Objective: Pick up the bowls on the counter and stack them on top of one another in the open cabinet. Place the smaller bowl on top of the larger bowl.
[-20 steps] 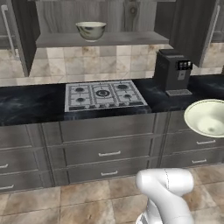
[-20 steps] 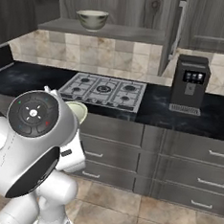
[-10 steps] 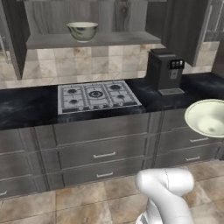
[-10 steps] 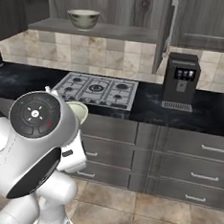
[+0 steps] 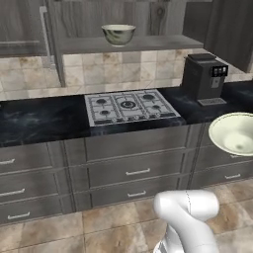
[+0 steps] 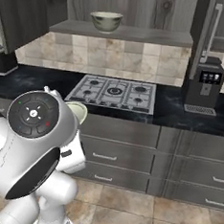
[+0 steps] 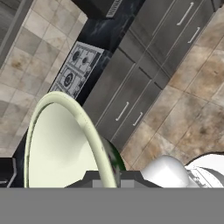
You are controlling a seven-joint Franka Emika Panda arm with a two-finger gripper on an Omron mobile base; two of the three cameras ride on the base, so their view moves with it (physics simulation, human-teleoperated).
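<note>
The larger bowl (image 5: pixel 118 34) (image 6: pixel 106 21), deep and mottled, stands on the shelf of the open cabinet (image 5: pixel 143 45) (image 6: pixel 140 34). Its door with the long bar handle (image 6: pixel 210 32) hangs open at the right. My gripper (image 7: pixel 107 177) is shut on the rim of the smaller bowl (image 7: pixel 61 144), pale cream inside and green outside, held in the air in front of the drawers. That bowl shows at the right edge of the left base view (image 5: pixel 233 133) and peeks out behind my arm (image 6: pixel 78 112). The black counter (image 5: pixel 39 118) (image 6: pixel 172 107) runs below the cabinet.
A steel gas hob (image 5: pixel 129 106) (image 6: pixel 115 92) sits in the counter under the shelf. A black coffee machine (image 5: pixel 203 78) (image 6: pixel 202 88) stands to its right. Grey drawers (image 5: pixel 133 168) front the counter above a tiled floor (image 6: pixel 172 215).
The whole picture has shifted sideways, first left and then right, so the base has moved. The smaller bowl stays in the shut gripper, in the same place in the views.
</note>
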